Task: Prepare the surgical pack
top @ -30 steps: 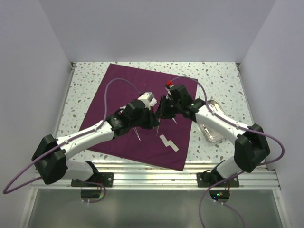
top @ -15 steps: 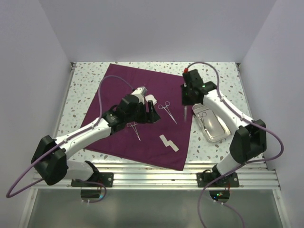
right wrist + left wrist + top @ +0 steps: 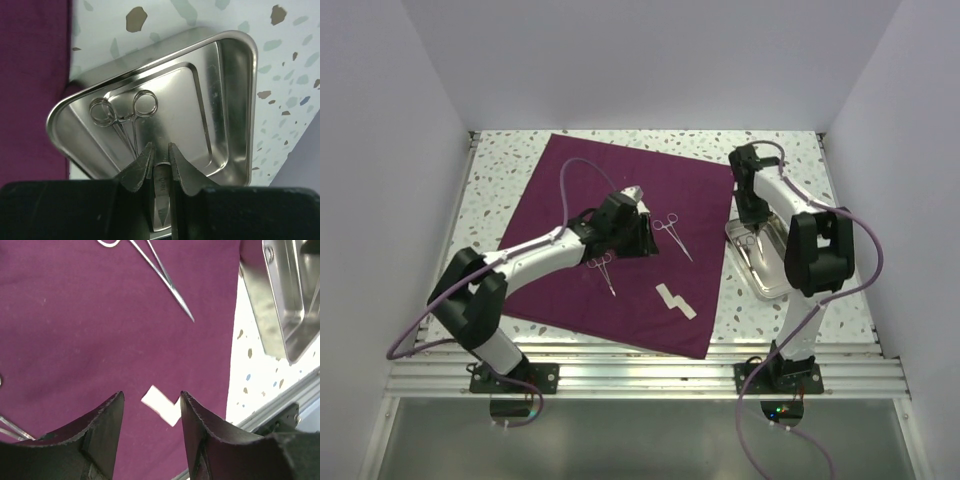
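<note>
Purple cloth (image 3: pixel 580 170) lay flat for loading; your left gripper (image 3: pixel 151 397) hung over it, jaws apart, while your right gripper (image 3: pixel 159 147) pinched a slim (image 3: pixel 125 120), pointed tool inside the tray (image 3: pixel 227 100).

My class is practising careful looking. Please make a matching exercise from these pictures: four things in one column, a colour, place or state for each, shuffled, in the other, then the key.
Column one
1 cloth
2 tray
3 gauze
4 left tool

Column two
A white, lying on the cloth towards its near edge
B open, above the cloth
C silver, beside the cloth's right edge
D purple, spread flat

Pairs: 1-D, 2-C, 3-A, 4-B
</note>
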